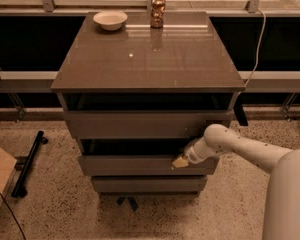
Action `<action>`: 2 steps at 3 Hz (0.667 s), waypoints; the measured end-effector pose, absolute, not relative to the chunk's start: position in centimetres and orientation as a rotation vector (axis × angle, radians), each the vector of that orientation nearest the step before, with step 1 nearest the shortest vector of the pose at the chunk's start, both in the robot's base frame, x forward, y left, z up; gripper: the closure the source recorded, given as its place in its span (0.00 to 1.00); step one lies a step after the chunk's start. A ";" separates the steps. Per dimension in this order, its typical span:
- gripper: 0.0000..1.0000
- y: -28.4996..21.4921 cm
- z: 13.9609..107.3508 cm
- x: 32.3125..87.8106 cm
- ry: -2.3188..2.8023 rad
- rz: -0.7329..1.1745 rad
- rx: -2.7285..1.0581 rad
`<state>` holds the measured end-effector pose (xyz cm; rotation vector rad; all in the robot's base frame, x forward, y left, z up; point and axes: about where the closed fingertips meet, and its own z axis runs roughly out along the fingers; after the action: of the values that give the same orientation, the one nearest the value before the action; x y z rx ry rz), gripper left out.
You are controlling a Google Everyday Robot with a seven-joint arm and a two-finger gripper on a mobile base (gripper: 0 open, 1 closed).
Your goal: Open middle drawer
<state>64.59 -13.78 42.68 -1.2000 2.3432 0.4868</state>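
The hand (180,161) rests at the upper edge of the middle drawer (135,166), the second front under the table (150,59). Whether the hand is spread or closed, one cannot tell. The pulling step seems in hand, and next it calls for a straight outward draw.

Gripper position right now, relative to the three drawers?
In the camera view, the gripper sits at the upper front edge of the middle drawer, right of centre, below the top drawer and above the bottom drawer.
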 end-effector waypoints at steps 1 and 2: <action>0.23 -13.6 42.5 64.5 2.344 0.491 -1.204; 0.02 -13.5 42.2 64.3 2.347 0.488 -1.239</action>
<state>64.30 -13.49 42.19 -1.2389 2.3472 0.4879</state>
